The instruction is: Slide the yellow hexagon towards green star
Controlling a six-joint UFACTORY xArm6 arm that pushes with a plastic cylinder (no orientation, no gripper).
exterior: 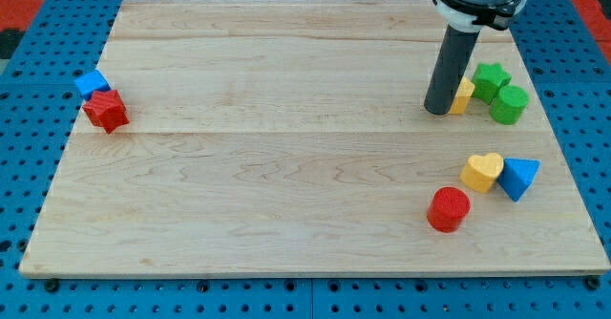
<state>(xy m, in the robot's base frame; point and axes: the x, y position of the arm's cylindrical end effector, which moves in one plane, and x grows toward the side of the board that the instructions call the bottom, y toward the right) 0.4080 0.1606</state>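
Two blocks sit at the far left edge of the board (286, 214), a blue block (92, 81) touching a red star (106, 110), well apart from the work. Moving right, my tip (438, 111) rests on the board and grasps nothing (a bare rod has nothing to clench). Just beside it on the right, partly hidden by the rod, lies the yellow hexagon (465, 96). Right of that, touching or nearly so, sits the green star (491, 78), slightly farther back, with a green cylinder (509, 104) beside it. So tip, hexagon and star line up; a push rightward and slightly far seems called for. Nearer lie a red cylinder (449, 209), yellow heart (482, 171) and blue triangle (518, 177).
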